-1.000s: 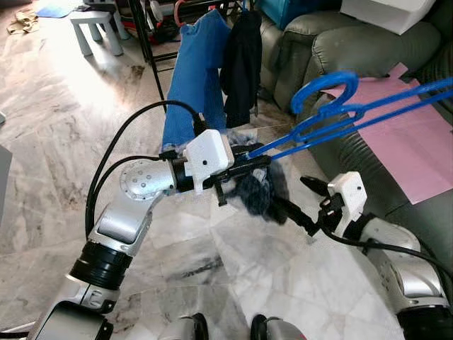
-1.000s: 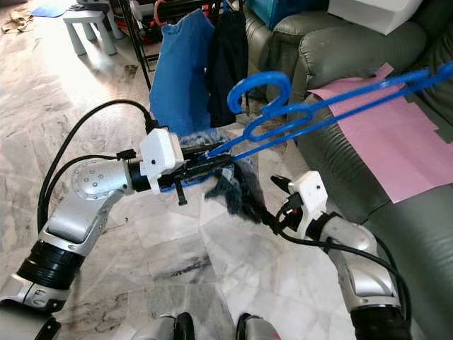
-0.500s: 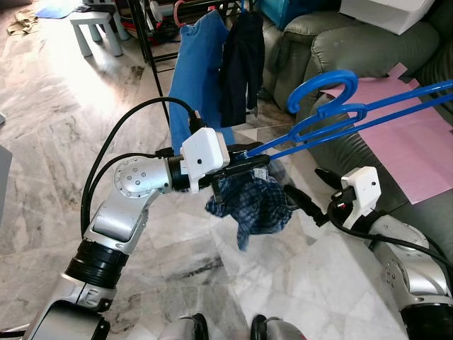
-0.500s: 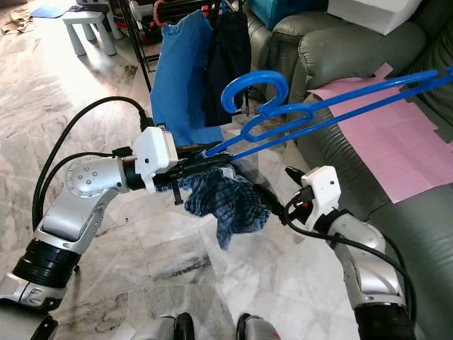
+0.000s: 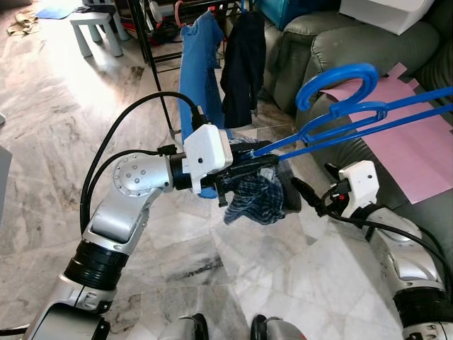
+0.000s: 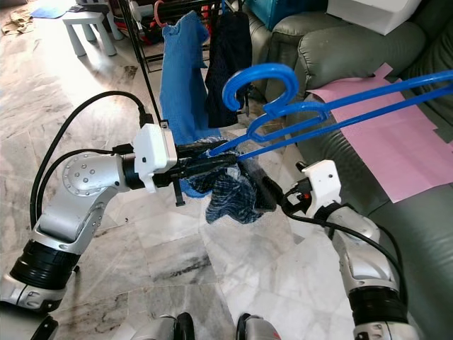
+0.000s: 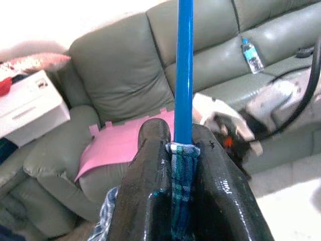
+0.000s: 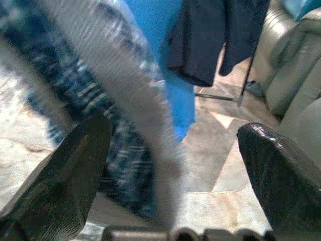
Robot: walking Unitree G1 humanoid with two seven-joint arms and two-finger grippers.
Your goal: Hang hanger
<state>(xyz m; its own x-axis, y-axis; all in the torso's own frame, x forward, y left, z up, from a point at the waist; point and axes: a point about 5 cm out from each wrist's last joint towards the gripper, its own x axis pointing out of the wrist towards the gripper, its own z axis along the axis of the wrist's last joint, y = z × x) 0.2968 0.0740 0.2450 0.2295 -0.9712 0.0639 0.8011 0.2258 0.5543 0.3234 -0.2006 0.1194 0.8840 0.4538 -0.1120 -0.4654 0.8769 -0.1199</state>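
Where the near edge of the head views cuts them off, the robot's two dark feet (image 5: 226,327) stand on pale veined marble floor tiles (image 5: 49,142). Just beyond, the left gripper (image 5: 263,161) reaches rightward with its two black fingers (image 7: 150,170) pressed together on the end of a bright blue plastic clothes hanger (image 5: 354,117); the wrist view shows the blue bar and a strip of checked cloth pinched between them. From that grip a dark blue checked cloth (image 5: 258,198) hangs bunched, so its shape is hard to make out. To its right the right gripper (image 5: 304,193) points at the cloth, fingers spread wide apart; in its wrist view the cloth is a streaked blur. The hanger slants up to the right, its hook (image 5: 338,79) open in the air, its far end cut off by the frame. Behind lie a grey-green leather sofa (image 5: 318,49) with a pink sheet (image 5: 410,149) on its seat, and a small water bottle (image 7: 249,50) whose label is unreadable. Farther off, a bright blue garment (image 5: 198,71) and a dark one (image 5: 244,64) hang on a black metal rack (image 5: 145,35), and a small white stool (image 5: 95,28) stands at far left.
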